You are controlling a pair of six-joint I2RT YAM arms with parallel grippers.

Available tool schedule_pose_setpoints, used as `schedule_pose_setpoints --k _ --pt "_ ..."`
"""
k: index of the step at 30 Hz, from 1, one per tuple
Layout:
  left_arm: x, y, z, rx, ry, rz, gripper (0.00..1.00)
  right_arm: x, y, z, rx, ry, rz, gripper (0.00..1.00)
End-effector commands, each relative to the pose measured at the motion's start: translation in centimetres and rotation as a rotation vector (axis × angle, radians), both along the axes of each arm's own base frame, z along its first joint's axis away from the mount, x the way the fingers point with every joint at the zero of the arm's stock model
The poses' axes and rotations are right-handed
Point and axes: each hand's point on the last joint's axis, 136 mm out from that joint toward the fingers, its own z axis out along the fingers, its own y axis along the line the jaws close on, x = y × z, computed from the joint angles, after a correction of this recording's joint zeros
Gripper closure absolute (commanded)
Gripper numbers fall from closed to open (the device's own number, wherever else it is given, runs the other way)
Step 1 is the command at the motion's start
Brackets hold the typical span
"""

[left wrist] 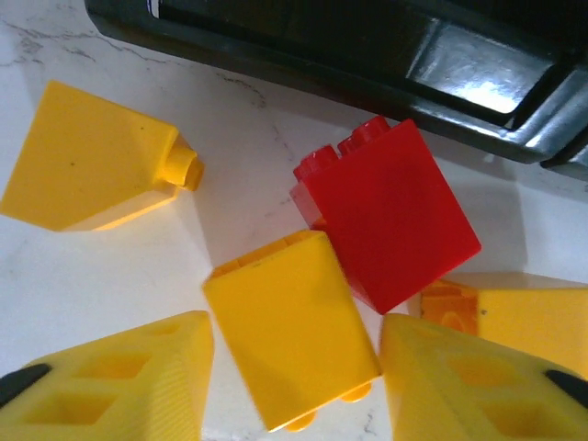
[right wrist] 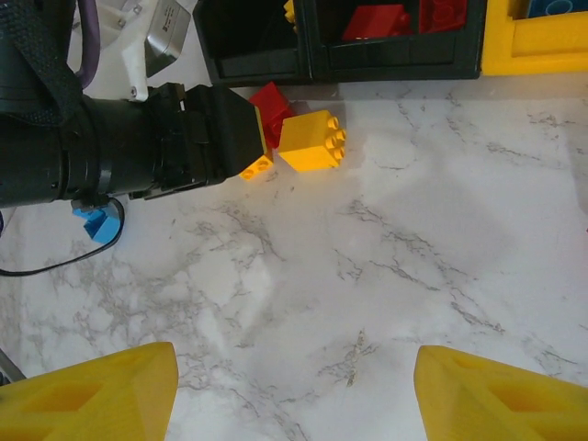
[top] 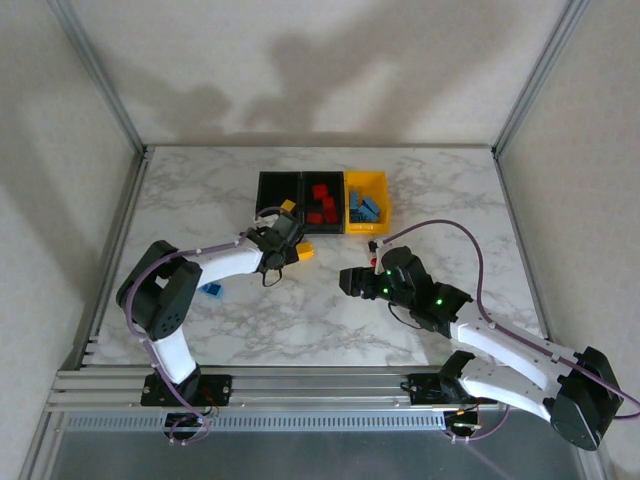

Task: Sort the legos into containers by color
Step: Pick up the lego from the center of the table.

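My left gripper [left wrist: 294, 386] is open and low over the table, its yellow fingers [left wrist: 119, 386] on either side of a yellow lego [left wrist: 289, 340] lying there. A gap shows on the lego's left side. A red lego [left wrist: 386, 216] touches it, and two more yellow legos [left wrist: 92, 161] [left wrist: 524, 312] lie beside it. From above, this gripper [top: 283, 245] sits just in front of the left black bin [top: 278, 195]. The middle black bin [top: 322, 228] holds red legos and the yellow bin [top: 366, 226] holds blue ones. My right gripper [right wrist: 299, 395] is open over bare marble.
A blue lego [top: 211, 290] lies alone on the left of the table, beside the left arm. A yellow lego [top: 288, 206] sits in the left black bin. The bin wall [left wrist: 367, 55] stands close ahead of the left fingers. Open marble stretches between the two arms.
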Motion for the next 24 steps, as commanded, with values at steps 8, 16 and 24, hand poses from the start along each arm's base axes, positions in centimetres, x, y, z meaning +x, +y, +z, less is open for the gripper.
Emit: schedule_pose_setpoints --k 8,16,24 --pt "-0.8 1.3 1.4 0.015 -0.012 0.016 0.69 0.2 -0.1 0.4 -0.013 -0.025 -0.01 0.31" --pt "-2.4 1.9 5.9 -0.033 -0.076 -0.006 0.72 0.5 1.3 0.7 0.012 -0.028 0.03 0.31" --pt "-1.7 1.8 9.9 -0.065 -0.149 -0.018 0.71 1.2 2.9 2.0 0.04 -0.049 0.055 0.32"
